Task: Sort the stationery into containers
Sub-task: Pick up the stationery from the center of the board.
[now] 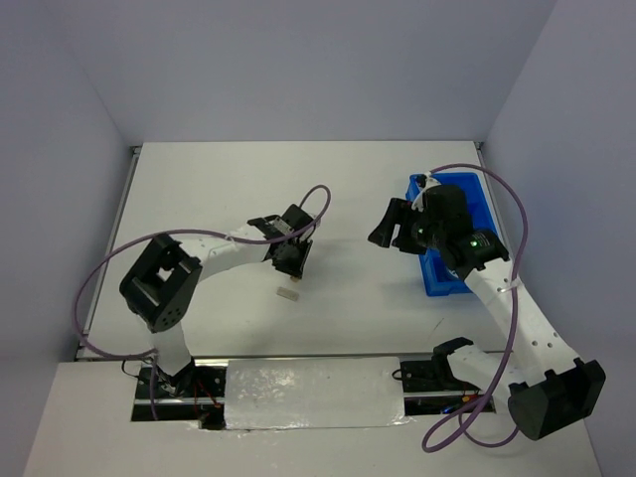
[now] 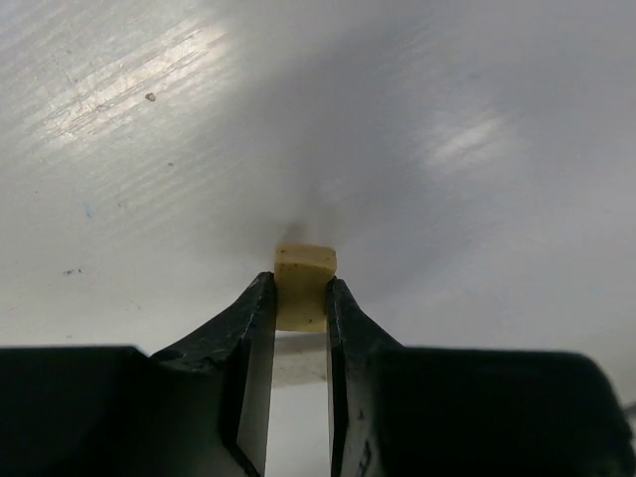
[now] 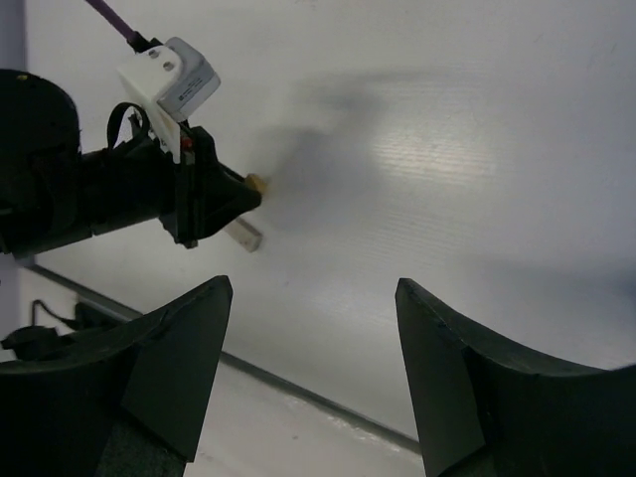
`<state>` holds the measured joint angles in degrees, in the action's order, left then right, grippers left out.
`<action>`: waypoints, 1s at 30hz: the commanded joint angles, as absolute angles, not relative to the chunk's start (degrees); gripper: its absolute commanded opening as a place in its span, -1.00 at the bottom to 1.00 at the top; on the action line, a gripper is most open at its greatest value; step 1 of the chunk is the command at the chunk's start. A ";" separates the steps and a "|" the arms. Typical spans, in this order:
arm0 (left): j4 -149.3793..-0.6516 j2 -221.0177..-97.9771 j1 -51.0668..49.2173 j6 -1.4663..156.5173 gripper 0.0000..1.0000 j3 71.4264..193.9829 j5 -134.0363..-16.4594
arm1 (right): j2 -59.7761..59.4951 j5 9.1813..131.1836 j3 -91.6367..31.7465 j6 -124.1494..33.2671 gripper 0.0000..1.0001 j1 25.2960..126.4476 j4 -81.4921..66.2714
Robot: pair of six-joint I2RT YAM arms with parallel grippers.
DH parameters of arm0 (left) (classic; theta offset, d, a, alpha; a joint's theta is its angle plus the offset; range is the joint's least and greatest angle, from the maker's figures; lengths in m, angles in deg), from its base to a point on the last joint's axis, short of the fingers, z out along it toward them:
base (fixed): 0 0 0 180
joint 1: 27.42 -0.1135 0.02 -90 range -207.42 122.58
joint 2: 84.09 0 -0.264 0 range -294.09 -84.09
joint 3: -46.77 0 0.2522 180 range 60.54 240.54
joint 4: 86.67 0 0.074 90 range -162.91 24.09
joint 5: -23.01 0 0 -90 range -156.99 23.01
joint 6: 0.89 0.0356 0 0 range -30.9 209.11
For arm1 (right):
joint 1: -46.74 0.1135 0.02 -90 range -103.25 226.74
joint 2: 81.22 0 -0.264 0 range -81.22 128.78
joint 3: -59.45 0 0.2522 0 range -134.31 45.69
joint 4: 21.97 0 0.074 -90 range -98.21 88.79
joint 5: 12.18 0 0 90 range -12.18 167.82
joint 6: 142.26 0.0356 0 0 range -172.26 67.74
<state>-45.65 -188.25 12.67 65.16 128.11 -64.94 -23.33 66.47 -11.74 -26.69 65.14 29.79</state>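
In the left wrist view my left gripper (image 2: 301, 290) is shut on a tan eraser block (image 2: 305, 268), whose end sticks out past the fingertips just above the white table. In the top view the left gripper (image 1: 291, 260) points down at mid-table and hides that block. A second tan eraser block (image 1: 288, 293) lies flat just in front of it, also visible as a pale block (image 3: 244, 237) in the right wrist view. My right gripper (image 1: 388, 225) hangs open and empty left of the blue tray (image 1: 442, 283). Its fingers (image 3: 189, 338) stand wide apart. The tray's contents are hidden by the right arm.
The left arm's purple cable (image 1: 318, 199) loops above its wrist. A foil-covered strip (image 1: 313, 393) runs along the near edge between the arm bases. Grey walls close in the table on three sides.
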 commanded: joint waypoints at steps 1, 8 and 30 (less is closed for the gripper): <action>-53.99 -176.07 13.79 67.74 -1.00 127.17 -69.61 | -23.39 59.48 -13.55 -16.53 0.50 65.02 28.02; -68.42 -161.97 17.04 68.80 -1.00 124.34 -81.92 | -21.63 51.03 -11.88 -3.50 0.43 66.87 21.34; -65.71 -163.72 18.63 75.92 -1.00 130.14 -90.54 | -21.10 48.99 -14.88 -1.02 0.24 70.65 18.69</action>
<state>-65.29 -162.07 18.05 73.82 127.89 -87.41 -19.27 51.32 -12.57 -1.76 68.98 24.37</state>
